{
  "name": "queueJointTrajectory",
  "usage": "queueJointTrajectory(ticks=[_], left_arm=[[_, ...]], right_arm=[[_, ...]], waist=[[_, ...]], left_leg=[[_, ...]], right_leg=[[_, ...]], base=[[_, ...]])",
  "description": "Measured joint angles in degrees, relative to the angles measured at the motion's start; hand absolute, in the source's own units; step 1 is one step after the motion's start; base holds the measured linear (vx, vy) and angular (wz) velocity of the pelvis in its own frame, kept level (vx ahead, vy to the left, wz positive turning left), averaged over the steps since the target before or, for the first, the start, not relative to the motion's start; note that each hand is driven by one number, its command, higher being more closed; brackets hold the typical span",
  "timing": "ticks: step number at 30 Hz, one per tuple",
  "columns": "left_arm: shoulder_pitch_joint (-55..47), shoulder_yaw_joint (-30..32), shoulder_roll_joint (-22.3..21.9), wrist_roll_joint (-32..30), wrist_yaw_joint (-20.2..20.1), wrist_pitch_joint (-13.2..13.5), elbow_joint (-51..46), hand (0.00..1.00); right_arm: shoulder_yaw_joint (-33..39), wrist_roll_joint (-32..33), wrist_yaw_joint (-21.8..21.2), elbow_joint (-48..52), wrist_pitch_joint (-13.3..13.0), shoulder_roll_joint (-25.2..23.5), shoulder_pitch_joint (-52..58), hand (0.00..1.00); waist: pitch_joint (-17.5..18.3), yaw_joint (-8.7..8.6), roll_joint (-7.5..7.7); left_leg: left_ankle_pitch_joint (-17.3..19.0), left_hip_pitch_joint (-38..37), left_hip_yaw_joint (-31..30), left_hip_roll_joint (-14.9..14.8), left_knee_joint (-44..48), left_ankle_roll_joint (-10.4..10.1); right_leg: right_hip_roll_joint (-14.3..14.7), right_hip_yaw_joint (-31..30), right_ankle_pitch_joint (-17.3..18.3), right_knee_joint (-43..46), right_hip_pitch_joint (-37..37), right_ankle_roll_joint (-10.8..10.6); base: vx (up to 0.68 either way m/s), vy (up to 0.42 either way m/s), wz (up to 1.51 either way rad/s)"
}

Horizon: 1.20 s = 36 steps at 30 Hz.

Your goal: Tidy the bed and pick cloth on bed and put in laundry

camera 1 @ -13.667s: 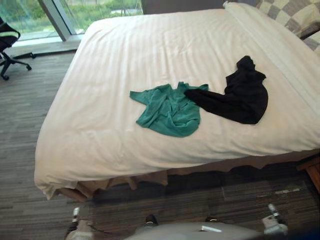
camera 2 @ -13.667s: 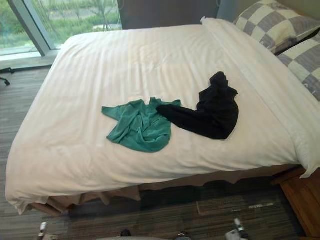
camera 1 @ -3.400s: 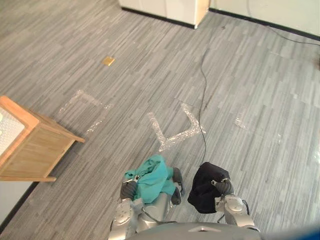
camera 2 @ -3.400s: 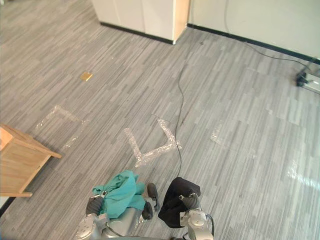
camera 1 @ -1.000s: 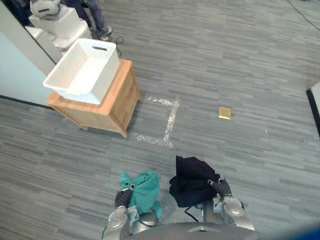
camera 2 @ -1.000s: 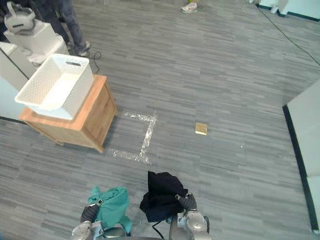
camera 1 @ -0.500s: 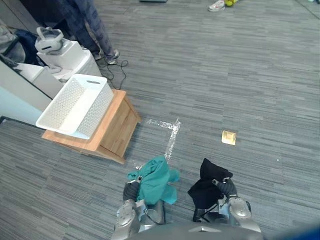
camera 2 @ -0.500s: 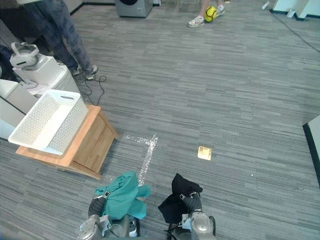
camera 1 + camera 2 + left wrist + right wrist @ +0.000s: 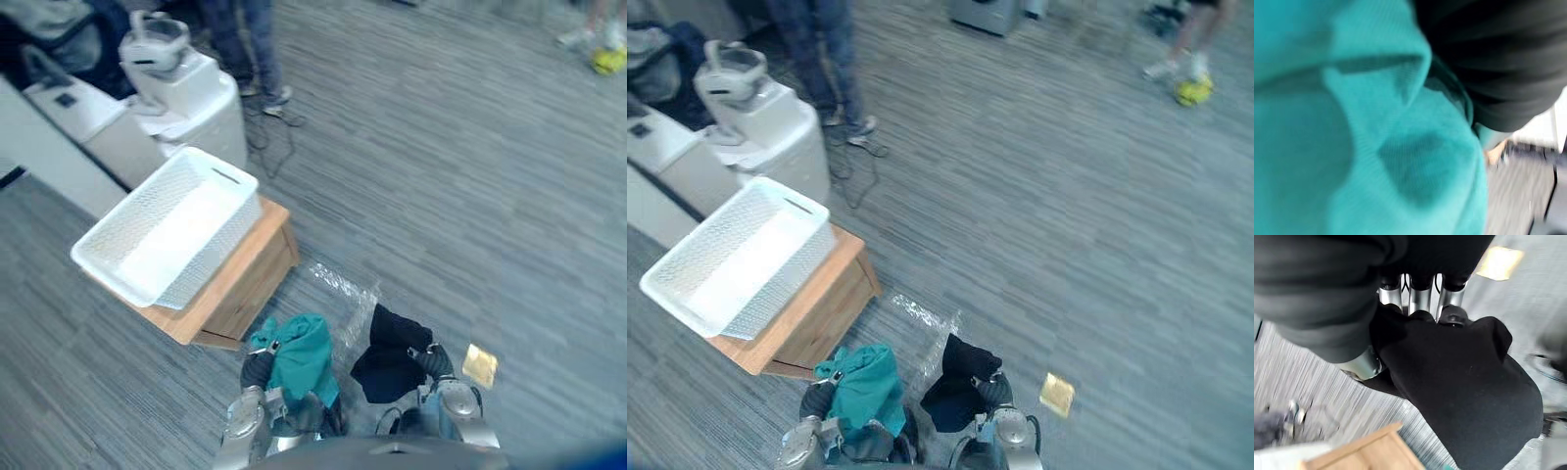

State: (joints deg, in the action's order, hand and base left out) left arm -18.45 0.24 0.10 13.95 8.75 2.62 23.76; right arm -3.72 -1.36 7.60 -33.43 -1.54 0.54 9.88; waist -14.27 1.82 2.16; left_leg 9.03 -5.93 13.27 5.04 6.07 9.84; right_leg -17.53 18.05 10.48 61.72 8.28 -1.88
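Both arms are tucked in low and close in front of the robot, hands side by side above the grey floor (image 9: 470, 196). The left hand (image 9: 257, 370) is raised with the teal cloth (image 9: 299, 357) heaped over it and hanging down its inner side. From its wrist the cloth lies bunched right against the dark ribbed cover, so I cannot tell how that hand is set on it. The right hand (image 9: 434, 360) carries the black cloth (image 9: 387, 351). Its silver fingers (image 9: 1419, 301) curl down with their dark tips pressed into the fabric, the thumb comes in from the side, and the rest of the cloth sags below in a loose bundle. The two cloths hang just beside each other without touching. Ahead and to the robot's left, a white laundry basket (image 9: 167, 230) sits on a low wooden stand (image 9: 250, 284), well apart from both hands. A strip of shiny tape (image 9: 348, 294) lies on the floor between the stand and the cloths, and a small yellow square (image 9: 479, 365) lies near the right hand. Beyond the basket stands a white unit (image 9: 186, 93), with a person's legs (image 9: 253, 44) next to it.
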Motion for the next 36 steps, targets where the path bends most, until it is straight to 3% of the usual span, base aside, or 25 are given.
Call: queueJointTrajectory(ticks=[2,4,5,6,7,8,9,11,13,15,16,17,18,19,20,22,23,24,25,26,27,28,29,30,36], left_arm=[[-0.65,0.03,0.59,0.0,0.08,0.03,0.01,1.0],[-0.82,-0.06,0.51,0.03,0.13,0.02,0.22,1.0],[-0.63,0.23,0.41,0.03,0.12,0.02,0.75,1.0],[-0.04,0.52,0.43,0.03,0.27,0.1,1.87,1.0],[0.06,0.68,0.49,0.03,0.29,0.09,2.43,1.0],[-0.21,1.19,0.58,0.04,0.29,0.02,2.64,1.0],[-0.07,1.47,0.64,0.03,0.26,0.0,3.0,1.0],[0.41,2.54,-2.73,0.0,0.17,-0.28,4.99,1.0],[0.54,2.09,-2.71,-0.07,-0.11,-0.42,4.95,1.0],[0.63,2.2,-2.8,0.03,-0.07,-0.25,4.1,1.0],[0.74,2.33,-2.67,0.07,-0.05,0.02,4.0,1.0],[0.86,2.73,-2.64,0.16,0.04,0.27,3.97,1.0],[0.99,3.04,-2.63,0.28,0.28,0.31,4.01,1.0],[1.0,3.04,-2.64,0.41,0.39,0.37,4.02,1.0],[1.01,3.12,-2.65,0.43,0.39,0.41,4.18,1.0],[1.14,3.73,-2.53,0.42,0.36,0.26,5.27,1.0],[1.81,4.63,-2.46,0.37,0.38,0.27,5.4,1.0],[2.82,5.7,-1.72,0.24,0.34,0.45,5.66,1.0],[3.29,6.31,-1.49,0.13,0.32,0.51,5.76,1.0],[3.84,7.25,-1.21,0.04,0.42,0.56,6.13,1.0],[3.26,6.69,-1.46,-0.04,0.4,0.57,6.23,1.0],[2.82,6.58,-1.71,-0.05,0.4,0.6,6.18,1.0],[3.49,6.54,-1.33,-0.08,0.46,0.51,6.9,1.0],[3.61,6.4,-0.34,-0.14,0.41,0.61,6.75,1.0],[3.58,5.17,2.19,-2.53,0.31,0.66,6.18,1.0]], right_arm=[[-0.04,0.05,0.16,1.18,-0.06,-0.29,0.81,1.0],[-0.05,0.42,0.39,1.62,-0.07,-0.41,0.65,1.0],[-0.25,0.63,0.42,1.56,-0.07,-0.46,0.51,1.0],[-0.59,0.79,0.43,1.57,-0.07,-0.49,0.36,1.0],[-0.76,1.01,0.44,1.57,-0.07,-0.52,0.42,1.0],[-1.01,1.71,0.42,1.73,-0.06,-0.92,0.82,1.0],[-1.01,1.89,0.43,1.76,-0.03,-1.27,1.12,1.0],[-0.38,2.43,0.5,2.92,0.12,-0.64,1.78,1.0],[-0.76,2.44,0.47,3.54,0.07,-0.74,1.73,1.0],[-1.0,2.43,0.46,5.62,0.14,-0.89,2.53,1.0],[-1.01,2.43,0.51,7.45,0.13,-0.88,3.69,1.0],[-1.07,2.45,0.56,8.49,0.08,-0.87,4.18,1.0],[-1.12,2.46,0.63,8.76,0.07,-0.6,3.59,1.0],[-1.1,2.45,0.73,8.51,0.0,-0.27,2.97,1.0],[-1.16,2.44,1.06,7.86,-0.07,0.27,1.2,1.0],[-0.97,2.39,1.37,6.52,-0.03,0.53,-0.53,1.0],[-0.67,2.3,1.53,6.13,-0.04,0.61,-1.02,1.0],[-0.54,2.21,1.53,5.24,-0.03,-0.01,-1.86,1.0],[-0.53,2.21,1.51,4.81,-0.01,-0.32,-2.38,1.0],[-0.08,2.21,1.57,3.59,0.09,0.18,-2.81,1.0],[0.85,2.2,1.58,3.58,0.02,0.79,-2.34,1.0],[0.94,2.2,1.59,3.4,-0.06,1.05,-2.21,1.0],[0.88,2.17,1.55,2.06,0.15,0.39,-3.03,1.0],[0.25,2.13,1.31,2.2,0.04,-0.6,-3.44,1.0],[-0.08,2.13,0.39,2.21,-0.12,-2.21,-3.62,1.0]], waist=[[-0.13,-0.93,-0.2],[-0.42,-1.36,-0.78],[-0.56,-1.21,-1.47],[-0.41,-1.18,-1.17],[-0.39,-1.17,-1.13],[0.0,-1.18,0.48],[-0.06,-1.34,0.67],[0.45,-0.83,-3.01],[0.37,-1.0,-3.73],[0.16,-0.9,-3.47],[0.0,-1.05,-3.26],[0.17,-0.83,-3.44],[0.48,-0.72,-3.57],[0.48,-0.68,-3.58],[0.63,-0.68,-4.06],[1.2,-0.83,-4.67],[1.49,-1.09,-3.94],[0.49,-0.76,-2.17],[0.11,-0.8,-1.67],[-0.11,-1.22,-0.57],[0.9,-2.09,-2.72],[1.05,-2.31,-3.46],[0.92,-2.24,-1.77],[0.81,-2.2,-1.06],[1.3,-2.05,-0.57]], left_leg=[[0.01,-1.79,-4.43,-0.21,0.03,-0.01],[1.13,-3.2,-8.1,-1.65,0.17,-2.02],[2.12,-3.4,-10.9,-2.83,0.23,-3.68],[2.99,-3.65,-13.63,-3.75,0.31,-5.19],[3.53,-3.49,-14.9,-3.99,0.42,-6.13],[5.15,-3.19,-17.14,-3.89,1.07,-8.5],[5.91,-3.27,-17.73,-4.07,1.44,-9.27],[6.16,-3.34,-15.97,-8.19,2.15,-11.78],[5.32,-2.82,-15.02,-9.77,4.43,-13.16],[5.01,2.16,-10.59,-11.55,17.2,-14.96],[5.43,5.48,-5.57,-14.08,24.48,-15.7],[5.96,7.77,1.12,-16.92,30.12,-15.03],[6.91,9.15,9.32,-19.72,32.43,-12.99],[6.12,9.15,14.08,-20.36,29.84,-11.75],[2.15,9.6,17.47,-20.48,23.39,-11.05],[2.02,8.79,18.19,-19.21,18.97,-11.46],[1.92,9.17,17.69,-17.33,17.85,-11.26],[1.02,11.7,17.26,-16.99,23.31,-10.43],[-0.12,12.86,16.96,-17.02,26.51,-10.48],[2.78,13.69,15.81,-15.75,20.58,-11.69],[-5.5,12.42,15.22,-17.23,8.99,-11.22],[-7.89,12.47,14.11,-18.08,6.75,-12.85],[-7.18,11.17,13.86,-14.8,6.49,-12.33],[-6.94,11.26,13.84,-14.04,6.11,-11.98],[-7.0,10.42,12.41,-13.52,3.77,-12.42]], right_leg=[[-0.1,-0.95,2.43,-6.52,3.85,-0.39],[3.05,-5.04,2.89,-18.39,6.55,-0.88],[6.31,-9.78,1.94,-28.09,7.5,-1.91],[9.01,-15.14,-0.85,-38.62,7.14,-3.01],[9.81,-17.59,-2.65,-43.2,7.02,-3.33],[9.71,-21.54,-6.92,-49.32,6.36,-5.42],[9.73,-21.67,-10.21,-49.29,5.72,-5.77],[11.8,-16.21,-7.96,-47.14,4.34,-2.39],[11.91,-12.87,-5.39,-46.01,2.19,-1.21],[10.76,-8.19,-3.13,-48.01,-3.03,-0.66],[10.44,-5.34,-3.01,-49.81,-5.76,-0.57],[10.28,-3.53,-3.07,-51.07,-7.98,0.07],[9.74,-1.54,-2.93,-52.66,-9.75,-0.01],[9.15,-1.28,-2.5,-53.11,-10.4,-0.72],[8.91,-1.16,-2.7,-53.71,-11.0,-1.31],[8.33,-1.22,-3.63,-53.92,-10.75,-2.69],[7.43,-0.36,-5.34,-56.15,-11.0,-3.04],[5.37,0.42,-6.19,-57.94,-12.46,-3.26],[4.49,0.48,-6.21,-58.14,-13.05,-3.3],[1.99,1.33,-6.83,-58.02,-14.19,-3.73],[2.22,2.02,-6.82,-58.05,-15.21,-4.43],[2.56,2.12,-6.6,-58.13,-15.64,-5.51],[-0.02,1.9,-6.57,-58.92,-16.86,-7.58],[-0.62,1.76,-7.59,-59.06,-16.64,-7.51],[-0.42,1.86,-9.4,-59.19,-16.82,-8.77]], base=[[0.43,-0.149,1.59],[0.44,-0.242,1.34],[0.35,-0.304,1.2],[0.35,-0.335,1.22],[0.34,-0.394,1.3],[0.27,-0.35,1.04],[0.33,-0.415,1.23],[0.31,-0.338,0.9],[0.26,-0.259,0.91],[0.24,-0.24,1.24],[0.17,-0.137,1.11],[0.15,-0.079,1.05],[0.14,-0.028,0.76],[0.16,0.027,0.49],[0.22,0.127,0.17],[0.21,0.15,0.13],[0.22,0.177,0.29],[0.22,0.177,0.34],[0.17,0.187,0.32],[0.18,0.217,0.35],[0.18,0.217,0.31],[0.2,0.269,0.16],[0.14,0.242,0.1],[0.16,0.269,0.09],[0.02,0.029,0.05]])
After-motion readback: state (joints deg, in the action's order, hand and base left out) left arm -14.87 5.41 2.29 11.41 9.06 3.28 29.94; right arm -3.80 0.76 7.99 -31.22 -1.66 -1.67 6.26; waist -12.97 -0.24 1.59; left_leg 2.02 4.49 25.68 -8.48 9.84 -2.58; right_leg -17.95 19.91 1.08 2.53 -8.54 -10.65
